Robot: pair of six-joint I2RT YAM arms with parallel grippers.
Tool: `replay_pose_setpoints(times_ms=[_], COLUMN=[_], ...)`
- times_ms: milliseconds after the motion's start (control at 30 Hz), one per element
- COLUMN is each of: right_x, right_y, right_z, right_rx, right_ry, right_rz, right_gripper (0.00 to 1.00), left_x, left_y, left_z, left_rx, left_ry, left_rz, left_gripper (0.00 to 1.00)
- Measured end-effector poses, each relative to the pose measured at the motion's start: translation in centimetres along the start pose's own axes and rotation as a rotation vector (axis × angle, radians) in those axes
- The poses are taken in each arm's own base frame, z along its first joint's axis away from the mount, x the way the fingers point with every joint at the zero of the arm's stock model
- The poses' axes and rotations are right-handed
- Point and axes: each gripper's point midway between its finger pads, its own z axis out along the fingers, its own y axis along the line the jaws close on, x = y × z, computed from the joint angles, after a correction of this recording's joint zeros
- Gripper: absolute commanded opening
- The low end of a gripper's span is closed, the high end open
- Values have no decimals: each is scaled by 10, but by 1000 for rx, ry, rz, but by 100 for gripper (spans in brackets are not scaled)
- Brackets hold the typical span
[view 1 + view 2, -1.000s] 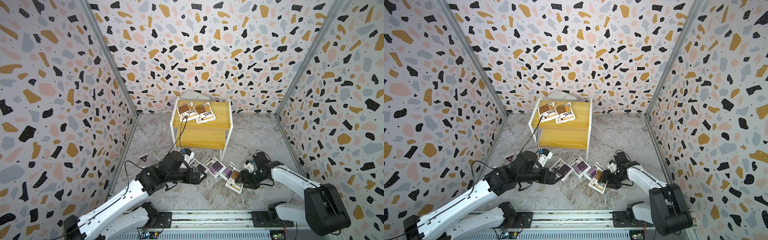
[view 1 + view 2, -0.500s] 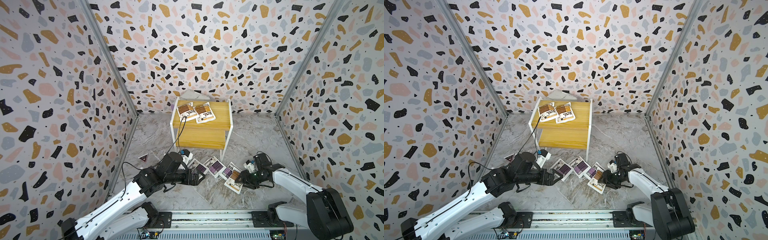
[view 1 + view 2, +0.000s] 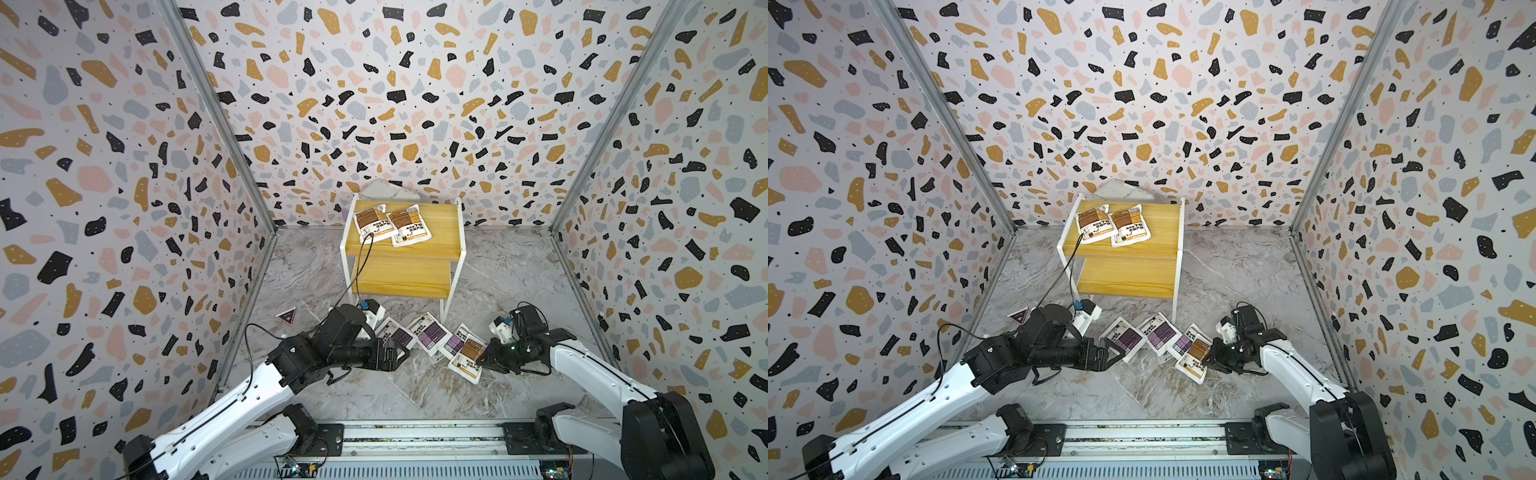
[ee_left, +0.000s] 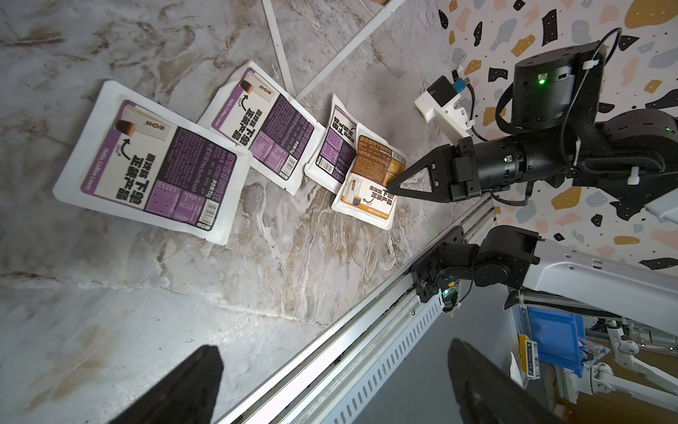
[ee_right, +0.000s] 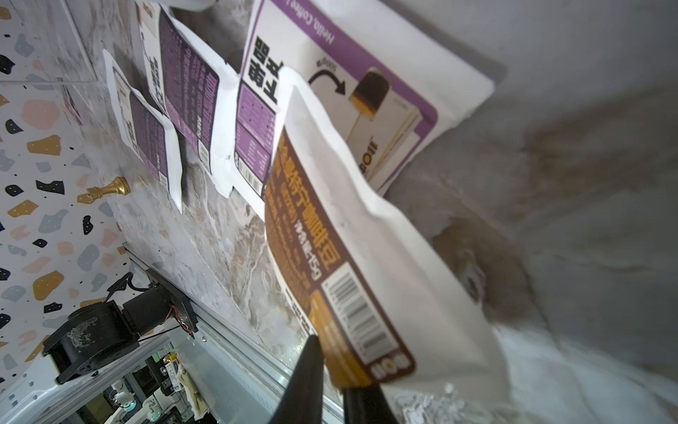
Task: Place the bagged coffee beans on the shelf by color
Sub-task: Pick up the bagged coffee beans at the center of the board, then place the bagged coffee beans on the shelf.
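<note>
Marble-patterned worktop [image 3: 415,395] inside speckled walls [image 3: 124,208]: the right tool [image 3: 482,360], its jaws nearly together, pinches the 3 o'clock edge of a brown pouch [image 3: 466,362] that overlaps the end of a row of three purple pouches [image 3: 430,332] lying at 6 o'clock from the shelf [image 3: 403,283]. The left tool [image 3: 402,352], spread wide and holding nothing, hovers at the row's 9 o'clock end, while two brown pouches [image 3: 374,222] lie side by side on the shelf's top board [image 3: 442,220] at 12 o'clock.
</note>
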Motion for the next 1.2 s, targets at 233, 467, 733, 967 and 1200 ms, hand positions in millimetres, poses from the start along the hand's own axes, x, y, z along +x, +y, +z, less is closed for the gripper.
replay_pose_setpoints(times_ms=[233,467,733,967,1200], right_x=[-13,-39,-96,-145,-160], right_y=[38,86,154,250,303], right_z=[-51,-126,-234,-306,-290], right_rx=[-9,63,195,48,-192], right_ry=[-108,-236,-481,-685,-595], right_rz=[-87,-185,-349,-527,-610], right_gripper=[14,14,12,11,10], left_x=[-4,-40,-68,-78,-77], left_y=[-3,-25,-46,-58,-56], left_z=[-7,-39,-83,-109,-115], left_rx=[-10,10,30,42,33], left_ry=[-4,-89,-189,-242,-239], left_rz=[19,45,70,73,65], left_gripper=[100,100,100,100,100])
